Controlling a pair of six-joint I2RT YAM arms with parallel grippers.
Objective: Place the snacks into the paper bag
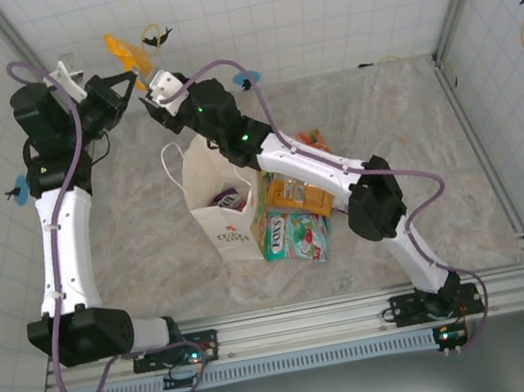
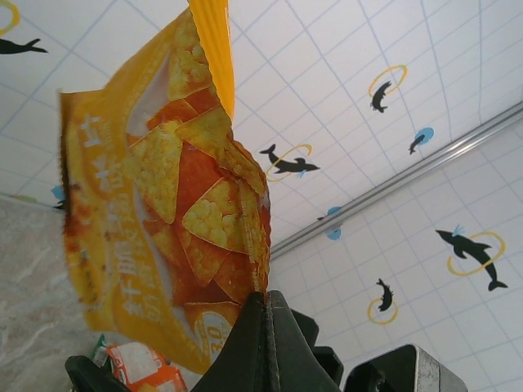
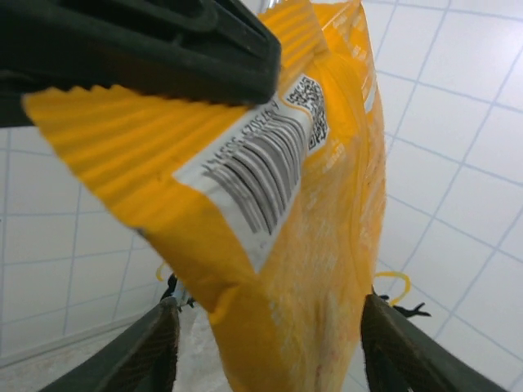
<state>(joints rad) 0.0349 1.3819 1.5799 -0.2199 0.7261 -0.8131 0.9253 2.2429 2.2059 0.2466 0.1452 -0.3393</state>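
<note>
Above the far left of the table [image 1: 143, 242], the left gripper [image 2: 263, 304] is clamped shut on one crimped end of a yellow-orange packet [image 2: 167, 212] printed with corn chips, holding it in the air against the tiled wall. The right gripper [image 3: 270, 347] has its jaws spread wide on either side of the same packet, not touching it. This looks like a handover: the right gripper would do best to close on the flat body just past the barcoded seam, clear of the left gripper, before the left lets go. The white paper bag [image 1: 223, 225] stands upright nearer, at mid-table, mouth open, with a purple packet [image 1: 231, 199] inside. Its thin handles [image 1: 174, 166] rise at the mouth and could snag a descending packet. Just right of the bag an orange packet [image 1: 298, 197] and a teal packet [image 1: 294, 235] lie flat, with the right arm stretched above them
</note>
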